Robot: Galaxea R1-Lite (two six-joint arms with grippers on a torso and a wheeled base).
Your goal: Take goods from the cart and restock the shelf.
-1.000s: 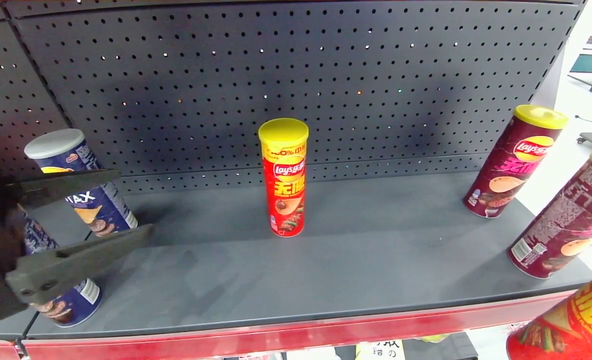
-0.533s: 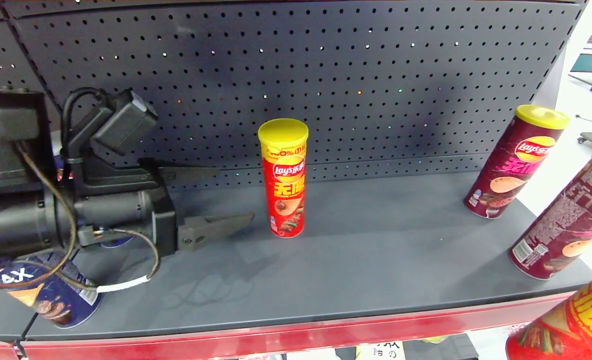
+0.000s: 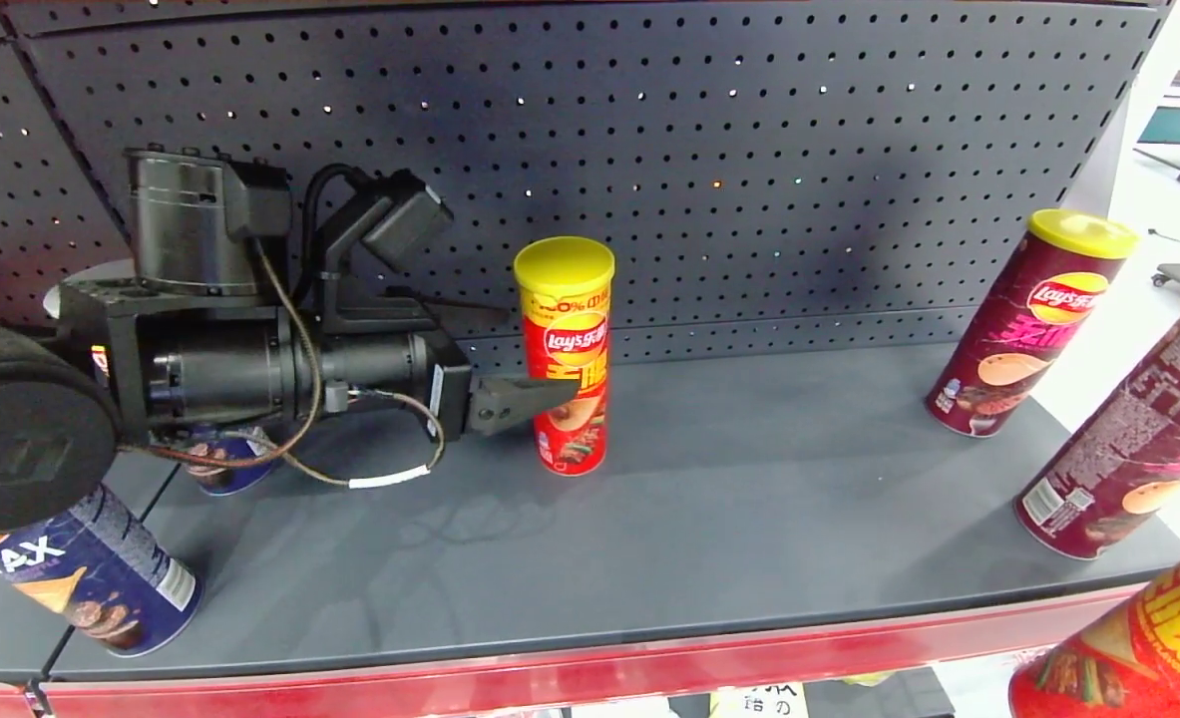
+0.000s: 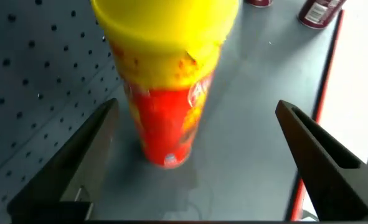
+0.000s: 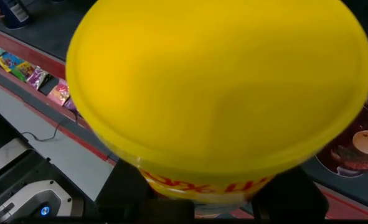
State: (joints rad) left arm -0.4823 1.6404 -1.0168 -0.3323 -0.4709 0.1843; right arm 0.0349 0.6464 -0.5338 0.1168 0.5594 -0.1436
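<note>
1. Recording the change first: within the last second the left arm has swept in from the left end of the dark grey metal shelf (image 3: pixel 749 519). It has reached the tall red crisp tube with the yellow plastic lid (image 3: pixel 568 334), which stands upright mid-shelf, near the perforated back panel (image 3: pixel 749 150).
2. The left pincer (image 3: pixel 540 349) is spread, with one finger on each side of that tube. In the left wrist view the gap on the right looks wide, so no grip is made.
3. Judgement: this tube is already stocked, so the approach suggests shifting or straightening it, possibly to make room.
4. The right pincer (image 5: pixel 208 202) is pinching a second red yellow-lidded crisp tube (image 3: pixel 1138 648), unchanged in position. It sits low at the right, below the shelf's front edge, awaiting placement.
5. Obscured items:
   - The left pincer's near finger passes in front of the tube.
   - The arm masks most of the rear blue crisp tube (image 3: pixel 225 469).
   - The held tube is cut off at the picture's corner.
   - The right fingers appear only as dark shapes beneath its lid.
</note>
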